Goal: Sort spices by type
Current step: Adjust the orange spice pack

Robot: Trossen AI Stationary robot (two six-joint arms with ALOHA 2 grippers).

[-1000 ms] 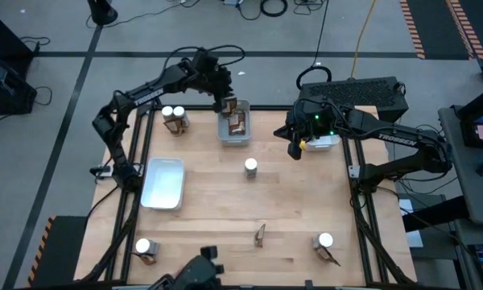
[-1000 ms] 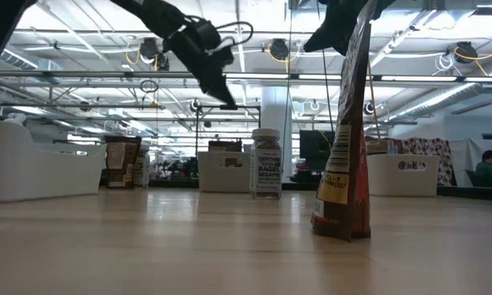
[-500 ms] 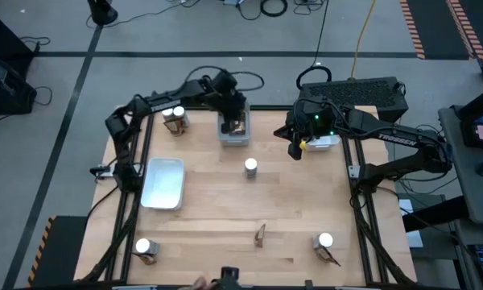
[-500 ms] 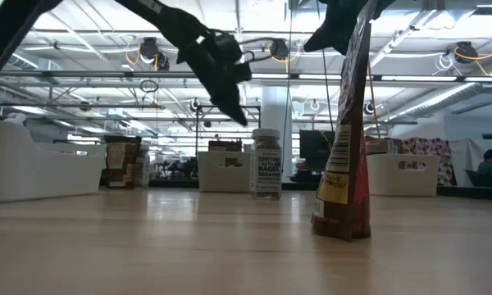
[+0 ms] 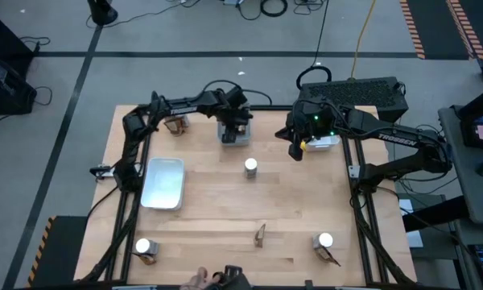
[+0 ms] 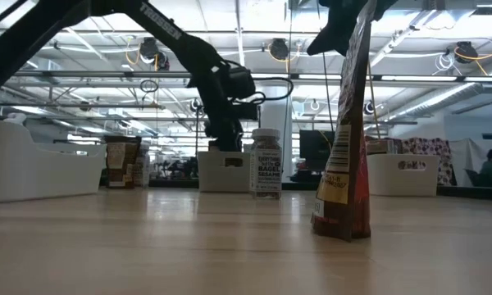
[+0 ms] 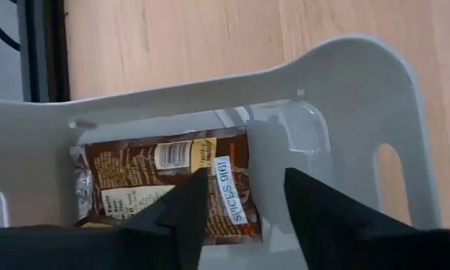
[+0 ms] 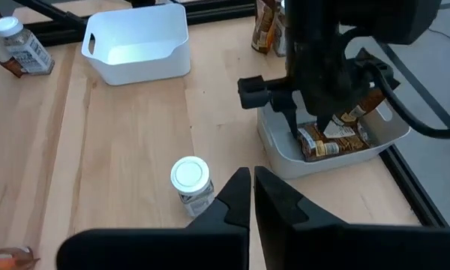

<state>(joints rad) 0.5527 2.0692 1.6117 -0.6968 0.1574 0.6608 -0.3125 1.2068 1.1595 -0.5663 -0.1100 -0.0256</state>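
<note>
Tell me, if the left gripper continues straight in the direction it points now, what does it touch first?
Most likely the brown spice packet lying in the white bin. The left gripper points down into it, fingers apart above the packet. The remaining gap is unclear.

Packets [image 7: 165, 187] in tray [image 7: 360, 97]; jar [image 5: 250, 167] before it.

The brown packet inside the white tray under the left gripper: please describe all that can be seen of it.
The brown packet is a flat, glossy dark-brown pouch with a pale printed label and a white sticker reading "SPICES 9161". It lies flat on the floor of the white tray, a handled plastic bin at the table's far edge. The left gripper hangs directly above it with fingers apart, not gripping it. The right wrist view shows more packets beside it.
</note>
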